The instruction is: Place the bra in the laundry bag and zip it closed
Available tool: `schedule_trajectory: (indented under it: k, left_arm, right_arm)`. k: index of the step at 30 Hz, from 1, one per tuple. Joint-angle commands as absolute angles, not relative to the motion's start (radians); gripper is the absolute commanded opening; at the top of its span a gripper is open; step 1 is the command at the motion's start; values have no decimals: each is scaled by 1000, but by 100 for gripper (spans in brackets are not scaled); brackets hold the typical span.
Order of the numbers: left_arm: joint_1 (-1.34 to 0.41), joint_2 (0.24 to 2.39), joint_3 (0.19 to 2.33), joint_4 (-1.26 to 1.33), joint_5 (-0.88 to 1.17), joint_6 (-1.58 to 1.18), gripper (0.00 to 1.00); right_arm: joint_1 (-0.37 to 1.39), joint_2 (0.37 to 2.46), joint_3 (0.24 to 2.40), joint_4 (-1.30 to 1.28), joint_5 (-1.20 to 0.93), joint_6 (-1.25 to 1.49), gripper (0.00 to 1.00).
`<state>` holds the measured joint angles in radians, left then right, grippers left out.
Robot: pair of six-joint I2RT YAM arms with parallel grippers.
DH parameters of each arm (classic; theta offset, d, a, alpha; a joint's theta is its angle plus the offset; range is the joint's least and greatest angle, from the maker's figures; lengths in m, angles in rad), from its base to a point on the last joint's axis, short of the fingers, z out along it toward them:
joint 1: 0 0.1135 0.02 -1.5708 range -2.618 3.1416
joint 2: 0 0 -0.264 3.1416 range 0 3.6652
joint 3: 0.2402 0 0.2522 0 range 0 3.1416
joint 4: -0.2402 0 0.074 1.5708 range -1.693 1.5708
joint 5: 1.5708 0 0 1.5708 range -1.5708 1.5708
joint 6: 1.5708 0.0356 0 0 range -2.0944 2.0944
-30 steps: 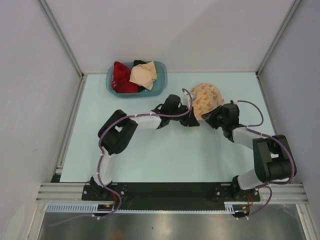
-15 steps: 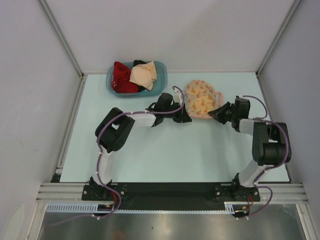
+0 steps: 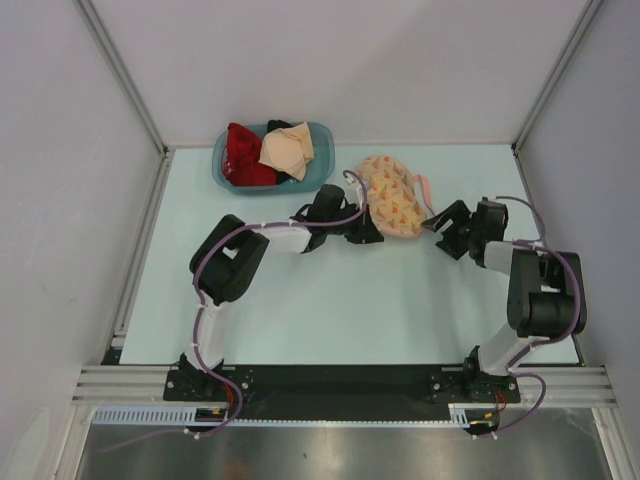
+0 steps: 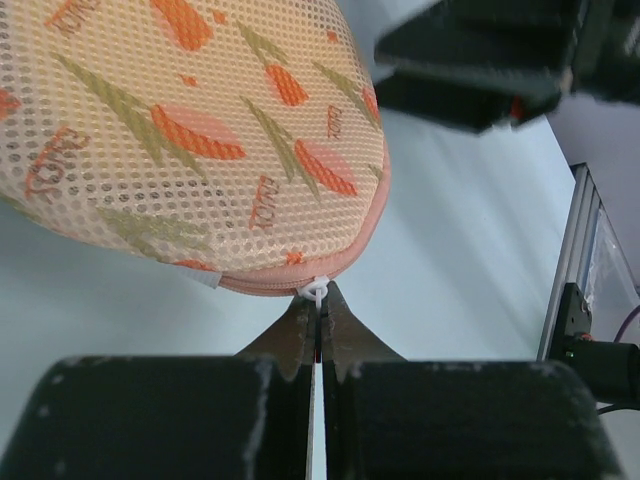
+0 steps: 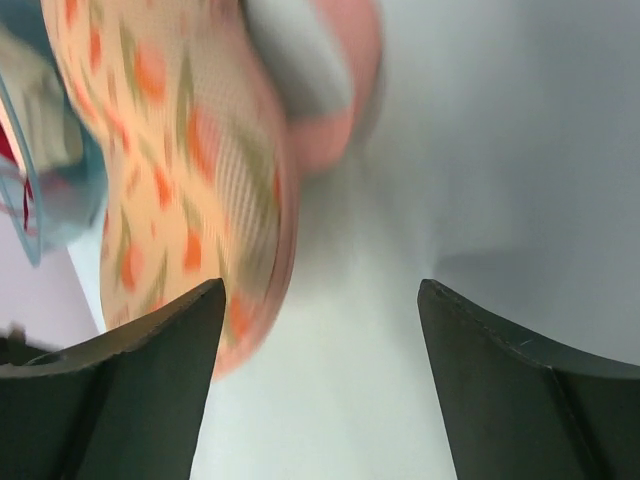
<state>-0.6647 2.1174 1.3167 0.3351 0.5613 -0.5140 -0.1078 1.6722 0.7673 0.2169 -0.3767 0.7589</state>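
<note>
Your left gripper [image 4: 316, 312] pinches the zipper pull [image 4: 316, 291], right gripper [image 5: 320, 292] gapes empty at four o'clock of the laundry bag [image 4: 200, 150]: tug, and the unbraced bag could slide.

On table [image 3: 330, 300]: laundry bag [image 3: 392, 200] between left fingers [image 4: 285, 345] and right fingers [image 5: 150, 370]; basket [image 3: 318, 175] behind-left, holding garments [image 3: 285, 150].

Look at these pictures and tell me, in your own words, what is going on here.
The left gripper is shut on the white zipper pull at the rim of the laundry bag. The right gripper is open, just off the bag's right side, holding nothing. The rim looks zipped near the pull; what is inside cannot be seen.
</note>
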Motion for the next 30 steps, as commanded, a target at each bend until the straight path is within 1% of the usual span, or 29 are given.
schedule_trajectory:
  k: [1, 2, 4, 7, 12, 15, 16, 18, 19, 21, 22, 24, 25, 30]
  left_arm:
    - [-684, 2106, 1356, 374, 586, -511, 0]
    - [-687, 2106, 1358, 371, 584, -509, 0]
    - [-693, 2106, 1359, 362, 580, -499, 0]
    - [-698, 2105, 1356, 356, 578, -494, 0]
    - [-707, 2097, 1351, 351, 578, -474, 0]
    - [-713, 2095, 1351, 350, 580, -466, 0]
    - [-713, 2095, 1353, 348, 581, -466, 0]
    - [-713, 2095, 1356, 341, 574, -460, 0]
    - [-712, 2097, 1359, 310, 559, -457, 0]
    - [-701, 2108, 1376, 252, 519, -448, 0]
    - [-695, 2114, 1384, 233, 506, -448, 0]
    - [-674, 2118, 1390, 168, 442, -449, 0]
    - [-669, 2115, 1388, 154, 422, -448, 0]
    - [-664, 2083, 1365, 146, 353, -426, 0]
  right_arm:
    - [-8, 1533, 623, 323, -341, 866, 84]
    - [0, 1520, 608, 346, -321, 911, 84]
    - [78, 1491, 566, 447, -284, 960, 84]
    - [149, 1463, 558, 475, -187, 989, 84]
    - [193, 1534, 597, 497, -141, 1040, 81]
    - [198, 1591, 589, 566, -150, 1075, 68]
    - [196, 1600, 588, 577, -155, 1091, 57]
    - [187, 1626, 584, 600, -164, 1094, 39]
    - [170, 1631, 586, 603, -175, 1094, 25]
    - [146, 1641, 584, 607, -189, 1083, 20]
    - [134, 1644, 586, 607, -205, 1066, 12]
    - [91, 1646, 584, 606, -219, 1049, 6]
    - [75, 1647, 586, 604, -230, 1039, 1]
    - [8, 1657, 647, 531, -264, 936, 0]
